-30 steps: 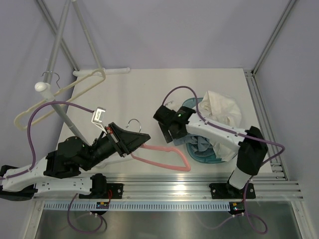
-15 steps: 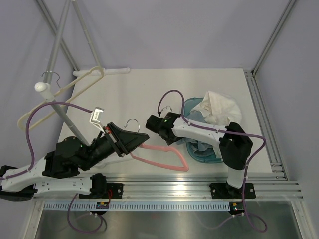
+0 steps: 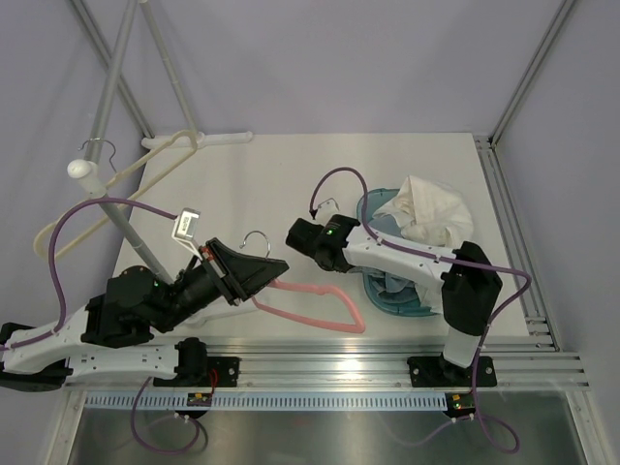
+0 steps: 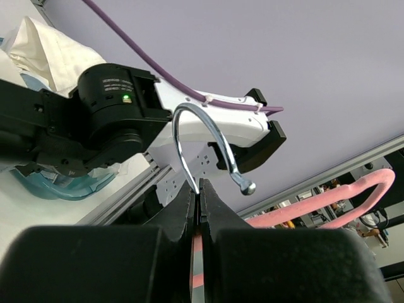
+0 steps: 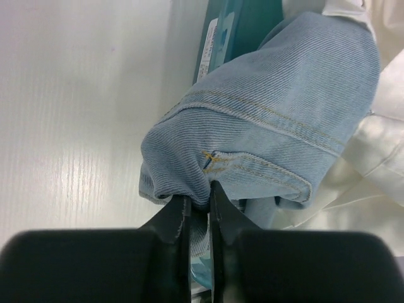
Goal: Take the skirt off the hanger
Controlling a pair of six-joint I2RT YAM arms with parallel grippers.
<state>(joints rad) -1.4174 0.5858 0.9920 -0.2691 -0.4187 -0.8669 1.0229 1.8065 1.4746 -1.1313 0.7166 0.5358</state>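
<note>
Left gripper (image 4: 199, 189) grips hanger (image 4: 379, 180); right gripper (image 5: 201, 201) pinches skirt (image 5: 271, 120).
Both jaws are nearly closed; the denim skirt lies bunched over the teal bin (image 5: 235, 25) rim, apart from the pink hanger.

The left arm (image 3: 145, 305) and right arm (image 3: 407, 254) have white links, black joints, purple cables (image 3: 339, 170), black fingers (image 5: 170, 221).

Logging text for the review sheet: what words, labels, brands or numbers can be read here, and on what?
No text is readable.
Fine print on the black housing of the right arm: too small to read.
The white sticker on the teal basket: blurred, unreadable.
The white tag beside the left arm: too small to read.
</note>
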